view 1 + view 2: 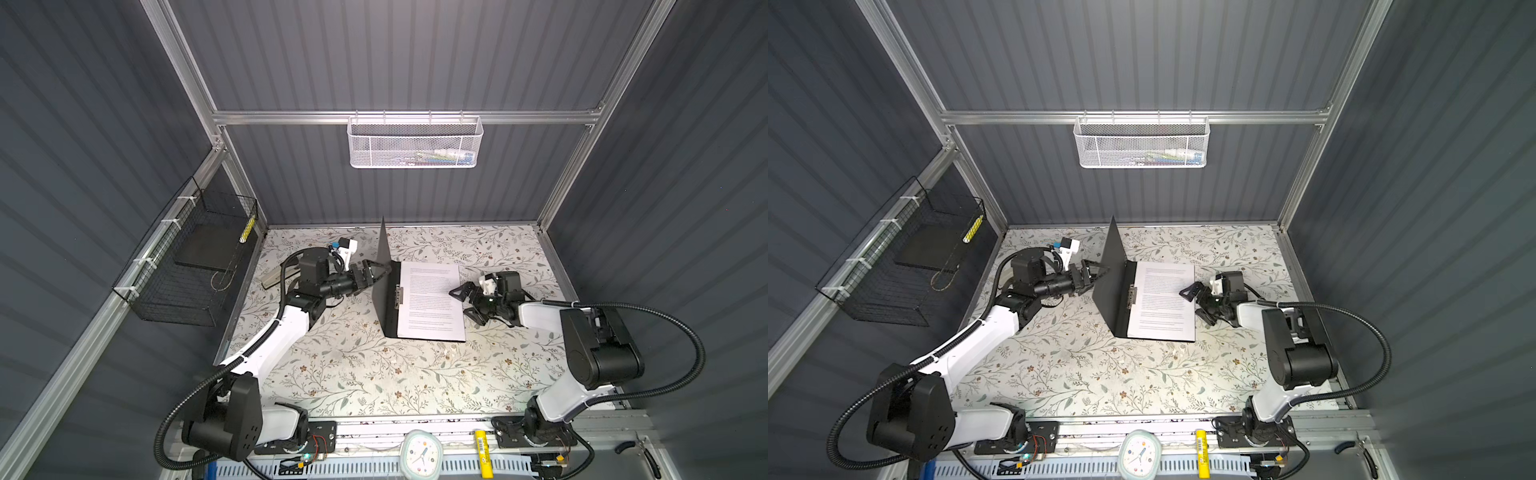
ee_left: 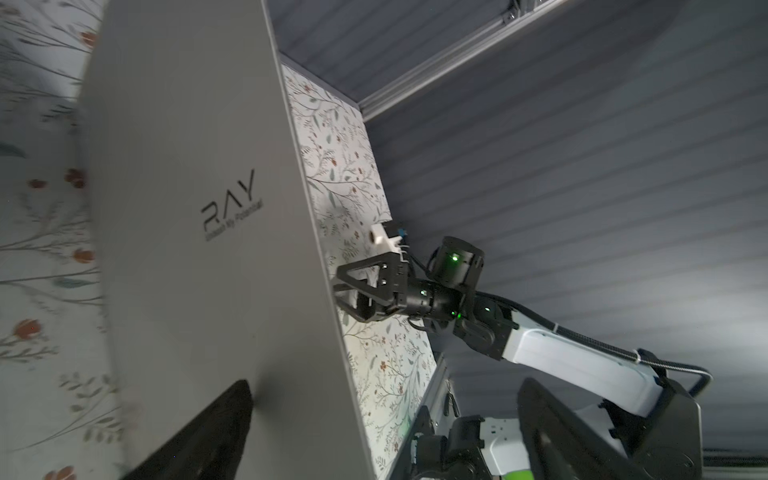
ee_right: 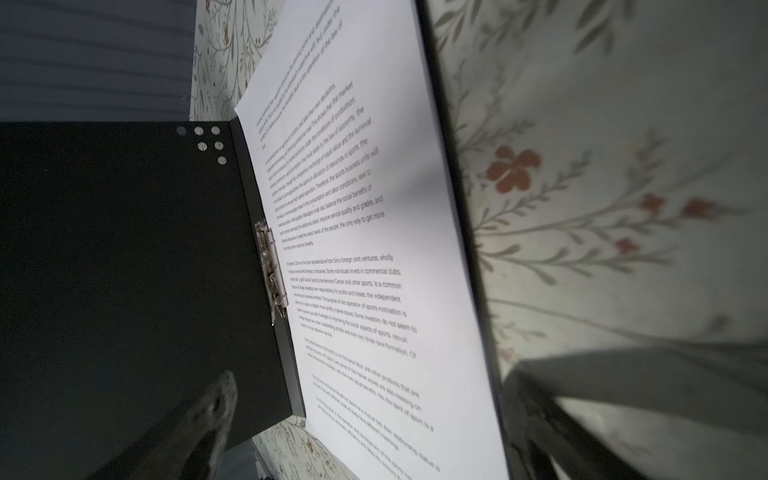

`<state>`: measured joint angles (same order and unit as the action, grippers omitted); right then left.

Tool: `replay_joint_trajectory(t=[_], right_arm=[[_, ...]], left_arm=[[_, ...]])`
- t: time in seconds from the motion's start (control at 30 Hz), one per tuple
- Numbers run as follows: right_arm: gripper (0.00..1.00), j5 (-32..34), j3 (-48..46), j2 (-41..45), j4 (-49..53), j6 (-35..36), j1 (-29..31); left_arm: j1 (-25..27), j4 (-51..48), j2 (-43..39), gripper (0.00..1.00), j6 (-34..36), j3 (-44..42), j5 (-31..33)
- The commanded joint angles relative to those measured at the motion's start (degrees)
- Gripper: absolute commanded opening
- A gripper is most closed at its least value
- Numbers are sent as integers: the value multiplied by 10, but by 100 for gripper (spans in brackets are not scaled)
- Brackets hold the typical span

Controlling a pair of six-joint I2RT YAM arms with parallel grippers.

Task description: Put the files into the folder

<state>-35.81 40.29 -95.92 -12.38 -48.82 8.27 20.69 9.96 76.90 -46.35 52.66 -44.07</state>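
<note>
Progress: files (image 1: 432, 301) lie inside open folder (image 1: 384, 286), mid-worktop (image 1: 353, 365) | cover stands upright at 9 o'clock; I judge closing remains | left tool (image 1: 380, 274) jaws apart at cover's outer face | right tool (image 1: 459, 301) apart, empty, 3 o'clock of files

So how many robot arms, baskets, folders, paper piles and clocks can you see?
Robot arms: 2, left arm and right arm
Baskets: 2, white basket and black basket
Folders: 1, the folder
Paper piles: 1, the files
Clocks: 1, the clock
Total: 7
</note>
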Motion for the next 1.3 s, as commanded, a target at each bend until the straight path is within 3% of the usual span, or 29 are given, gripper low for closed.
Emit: replay_joint_trajectory(t=[0.0, 0.13, 0.27, 0.4, 0.5, 0.6, 0.67, 0.77, 1.03, 1.27], right_arm=[[99, -5, -2, -27, 40, -35, 18], [99, 12, -4, 6, 44, -55, 10], [99, 46, -57, 96, 44, -86, -62], [99, 59, -70, 187, 105, -56, -128], [99, 53, -58, 226, 145, -22, -138], [99, 41, -62, 247, 142, -4, -137], [99, 28, -53, 239, 156, 12, -136], [99, 26, -35, 214, 173, 43, -120], [99, 70, 23, 80, 149, 64, -4], [99, 109, 94, -18, 132, 49, 24]], left_arm=[[42, 10, 30, 100, -1, 39, -8], [100, 25, 80, 100, 4, 61, 27], [152, 29, 133, 100, 16, 82, 65], [202, 49, 210, 100, 14, 105, 94], [235, 69, 285, 100, 5, 123, 114], [244, 122, 350, 100, -37, 129, 86], [233, 138, 331, 100, -41, 110, 95], [212, 52, 255, 100, 22, 108, 130], [147, -91, 67, 100, 117, 35, 199], [140, -167, -96, 100, 158, -57, 336]])
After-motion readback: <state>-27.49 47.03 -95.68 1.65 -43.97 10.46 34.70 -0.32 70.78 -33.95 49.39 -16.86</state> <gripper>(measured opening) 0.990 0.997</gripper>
